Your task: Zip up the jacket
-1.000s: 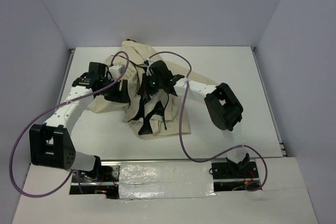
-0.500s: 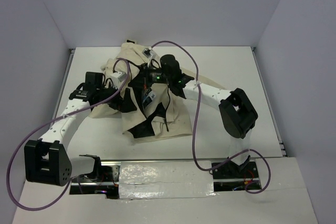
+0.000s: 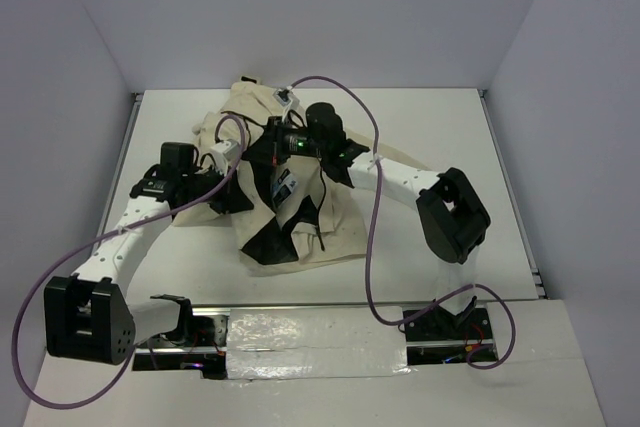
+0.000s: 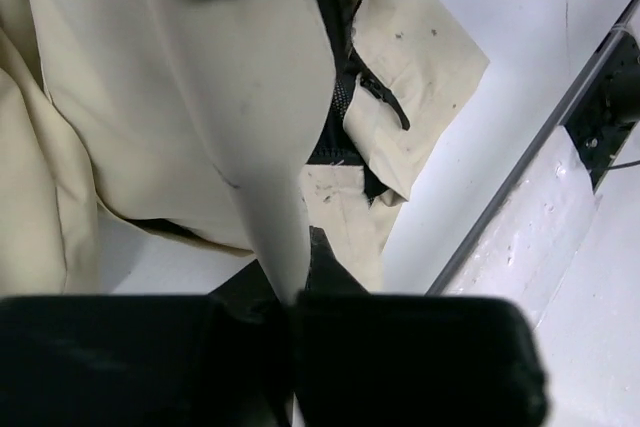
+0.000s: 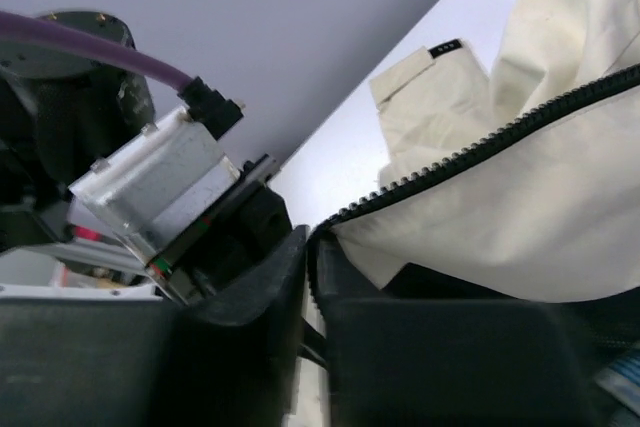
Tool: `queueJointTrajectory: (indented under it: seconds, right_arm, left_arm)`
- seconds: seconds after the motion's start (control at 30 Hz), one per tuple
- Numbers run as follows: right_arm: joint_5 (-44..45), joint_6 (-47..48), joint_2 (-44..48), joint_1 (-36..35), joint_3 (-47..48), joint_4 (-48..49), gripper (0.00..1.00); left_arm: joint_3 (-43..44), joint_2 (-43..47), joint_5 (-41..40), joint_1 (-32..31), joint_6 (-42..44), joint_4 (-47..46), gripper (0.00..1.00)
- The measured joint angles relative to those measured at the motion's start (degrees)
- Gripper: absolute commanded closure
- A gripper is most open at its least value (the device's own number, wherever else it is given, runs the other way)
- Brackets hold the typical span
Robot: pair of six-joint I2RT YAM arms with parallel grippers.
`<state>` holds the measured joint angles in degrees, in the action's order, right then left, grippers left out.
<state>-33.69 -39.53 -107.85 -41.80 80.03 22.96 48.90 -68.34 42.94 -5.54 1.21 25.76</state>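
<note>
1. The left claw (image 4: pixel 290 317) is squeezed narrow on a fold of the jacket (image 4: pixel 170 97). The cream cloth runs down as a ridge straight into the slit between its two black fingers (image 4: pixel 410 357).
2. The right claw (image 5: pixel 312 277) is also almost closed and grips the jacket's front edge. The row of zipper teeth (image 5: pixel 480 147) slants down from the upper right and disappears between its fingers.
3. From above, the left claw (image 3: pixel 230 196) holds the jacket's left side. The right claw (image 3: pixel 268 154) reaches in from the right onto the upper middle of the cloth. The two claws are near each other but not touching.
4. The jacket (image 3: pixel 320 232) lies crumpled around the middle of the white surface (image 3: pixel 440 127). Its front is open, and the dark lining (image 3: pixel 262 237) shows as a wedge near the lower hem.
5. In the left wrist view, a dark zipper pull (image 4: pixel 385 102) lies against a cream panel beside the black zipper line. Bare surface lies past that panel, then a metal rail (image 4: pixel 545 162) running diagonally.
6. In the right wrist view, a sleeve end with a small dark cuff tab (image 5: pixel 445 48) lies flat on the surface beyond the gripped edge.
7. Just to the left of the right claw sits a white block (image 5: pixel 160 192) with a purple cable (image 5: pixel 90 42) plugged into it.
</note>
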Motion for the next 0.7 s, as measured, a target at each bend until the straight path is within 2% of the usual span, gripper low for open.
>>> queueJointTrajectory:
  seconds: [0.07, 0.1, 0.13, 0.2, 0.33, 0.43, 0.53, 0.7]
  right_arm:
    - [-1.0, 0.1, -0.2, 0.3, 0.3, 0.3, 0.5]
    - [-1.9, 0.3, -0.2, 0.5, 0.2, 0.5, 0.46]
    - [-3.1, 0.6, -0.2, 0.7, 0.0, 1.1, 0.36]
    - [-4.9, 2.4, 0.6, 1.5, -2.0, 2.3, 0.36]
    - [-7.3, 8.6, 6.6, 2.7, -12.4, 0.8, 0.35]
    - [-11.3, 9.8, 9.3, 2.4, -18.4, 2.4, 0.35]
    - [-14.2, 10.7, 8.5, 1.4, -18.9, 2.3, 0.35]
    - [-16.1, 11.7, 3.4, -0.2, -14.8, 2.1, 0.35]
  left_arm:
    - [0.1, 0.3, 0.1, 0.0, 0.6, 0.5, 1.0]
    - [0.2, 0.3, 0.1, 0.0, 1.2, 1.1, 1.0]
    - [0.3, 0.3, 0.2, 0.0, 1.9, 1.8, 1.0]
    - [0.8, 0.4, 0.3, 0.1, 3.6, 3.2, 0.98]
    - [1.4, 1.4, 1.7, 0.8, 6.4, 5.0, 0.98]
    - [1.4, 2.2, 3.5, 1.2, 7.7, 5.7, 0.98]
    - [1.4, 3.1, 4.9, 1.2, 9.2, 6.0, 0.97]
    - [1.4, 4.5, 7.1, 1.2, 12.4, 6.5, 0.98]
